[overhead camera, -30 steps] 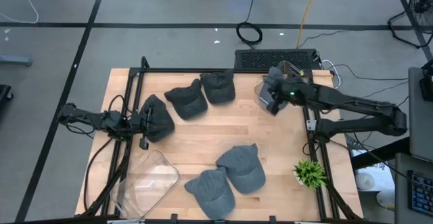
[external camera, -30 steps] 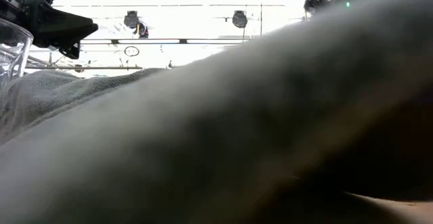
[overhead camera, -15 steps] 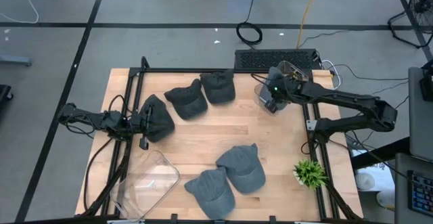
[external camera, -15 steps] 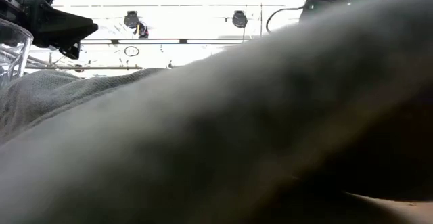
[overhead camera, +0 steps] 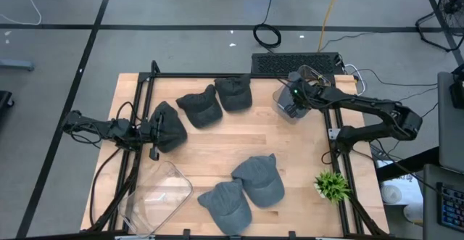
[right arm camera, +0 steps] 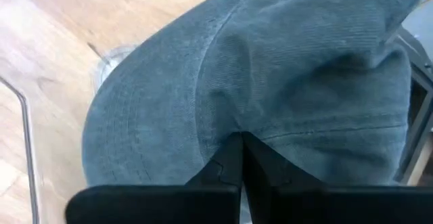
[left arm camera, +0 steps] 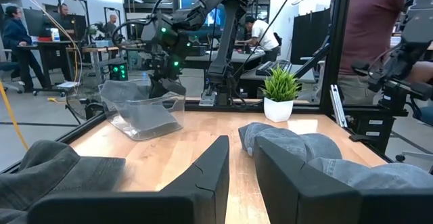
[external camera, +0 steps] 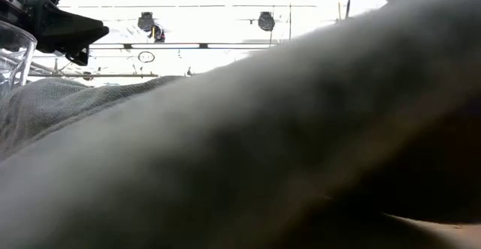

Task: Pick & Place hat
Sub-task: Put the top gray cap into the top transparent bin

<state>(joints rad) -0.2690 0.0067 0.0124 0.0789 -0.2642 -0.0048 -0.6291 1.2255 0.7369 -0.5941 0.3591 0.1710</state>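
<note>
Six hats on show: five lie loose, one is pinched by the right arm.
Surface [overhead camera: 217, 146]: pale wood, filling the middle of the high view.
Clear bin [overhead camera: 284, 104]: upper right of the surface.
Second clear bin [overhead camera: 156, 193]: lower left corner.
Held hat [right arm camera: 270, 82]: grey-blue, in the upper-right bin.
Right pincer [overhead camera: 293, 98]: clamped tight on the held hat's fabric.
Left pincer [overhead camera: 154, 130]: at the left edge beside a dark hat [overhead camera: 168, 126], fingers narrowly parted, holding nothing.
Plant [overhead camera: 332, 185]: lower right corner.
</note>
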